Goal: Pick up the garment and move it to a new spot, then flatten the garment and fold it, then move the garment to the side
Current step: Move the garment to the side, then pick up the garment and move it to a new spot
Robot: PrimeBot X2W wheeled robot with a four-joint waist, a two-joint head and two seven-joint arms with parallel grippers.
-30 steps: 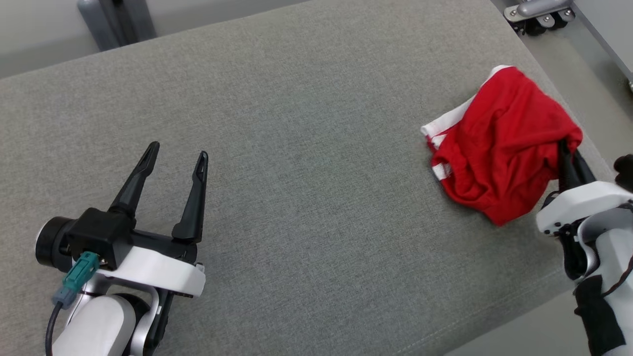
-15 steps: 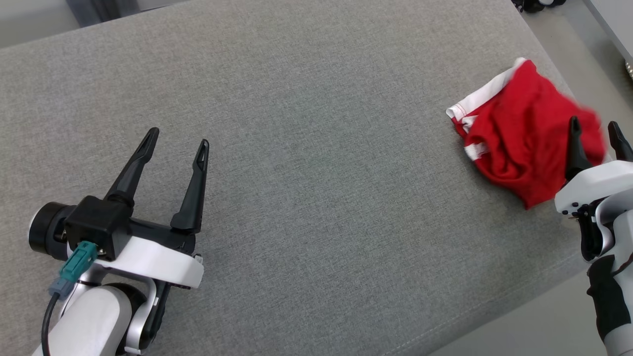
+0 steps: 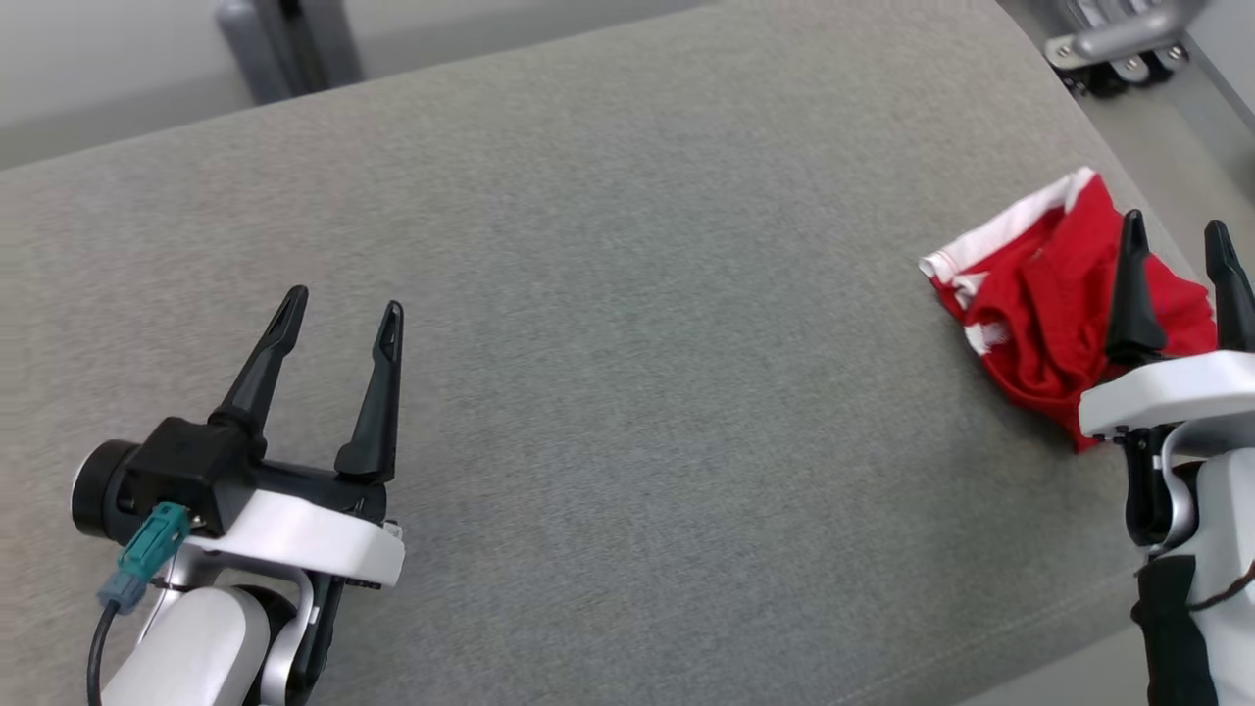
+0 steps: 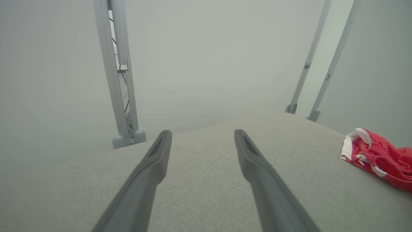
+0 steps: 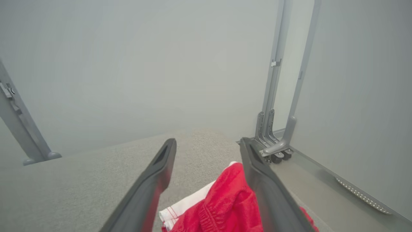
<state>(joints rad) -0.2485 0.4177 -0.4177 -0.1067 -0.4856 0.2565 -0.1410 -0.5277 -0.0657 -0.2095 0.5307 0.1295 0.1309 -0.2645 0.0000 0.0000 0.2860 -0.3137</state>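
Release step by my read: left gripper point(image 3: 345, 300) sat nearest, jaws spread moderately over bare grey cushion point(image 3: 627, 294), holding nothing, well apart from the red shorts point(image 3: 1049, 314). Right gripper point(image 3: 1175, 224) hung above the near part of the shorts, jaws spread about as wide, gripping nothing; whether it touched cloth I couldn't tell. Shorts lay crumpled, unfolded, at the cushion's right edge, where the right gripper had just let go of them and risen.

We see a red garment point(image 3: 1054, 314) with a white band, crumpled in a heap. It lies near the right edge of the grey surface point(image 3: 627, 294).
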